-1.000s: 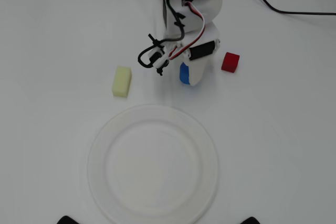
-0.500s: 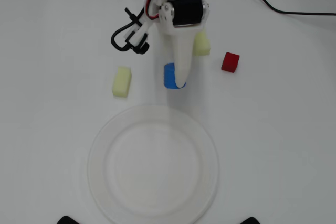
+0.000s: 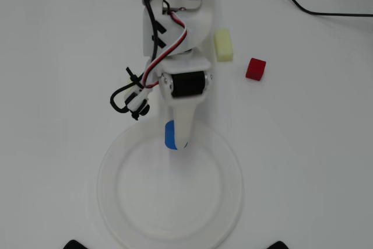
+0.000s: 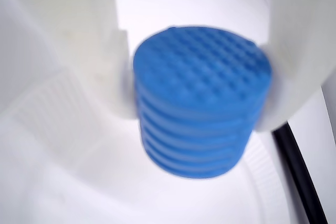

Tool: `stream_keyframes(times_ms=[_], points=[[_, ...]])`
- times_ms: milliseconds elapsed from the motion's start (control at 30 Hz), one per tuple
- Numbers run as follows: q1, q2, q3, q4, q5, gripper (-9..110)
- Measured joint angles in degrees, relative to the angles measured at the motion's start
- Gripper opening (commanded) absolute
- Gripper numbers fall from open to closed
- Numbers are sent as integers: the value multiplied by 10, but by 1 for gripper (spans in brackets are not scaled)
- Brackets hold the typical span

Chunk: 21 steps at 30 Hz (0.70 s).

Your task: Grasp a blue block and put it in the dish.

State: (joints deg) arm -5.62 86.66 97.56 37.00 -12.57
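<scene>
Two white fingers (image 4: 89, 51) of mine clamp the blue block (image 4: 202, 103) from either side in the wrist view, its dimpled round face toward the camera. From overhead, the block (image 3: 171, 134) shows under my gripper (image 3: 176, 138), over the upper rim of the dish (image 3: 111, 196), not yet over its middle. To finish well, I judge I should carry it further in over the flat centre, drop low, then part the fingers slowly, so it neither rolls nor bounces out. Further right on the bench (image 3: 315, 144) lie a pale yellow block (image 3: 224, 45) and a red cube (image 3: 255, 69), well apart from my path.
</scene>
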Motion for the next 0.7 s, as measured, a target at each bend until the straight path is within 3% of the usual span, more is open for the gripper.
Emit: stream_keyframes(times_ms=[500,700], points=[[30,-122,-40,0,9,2],[33,-122,-40,0,9,17]])
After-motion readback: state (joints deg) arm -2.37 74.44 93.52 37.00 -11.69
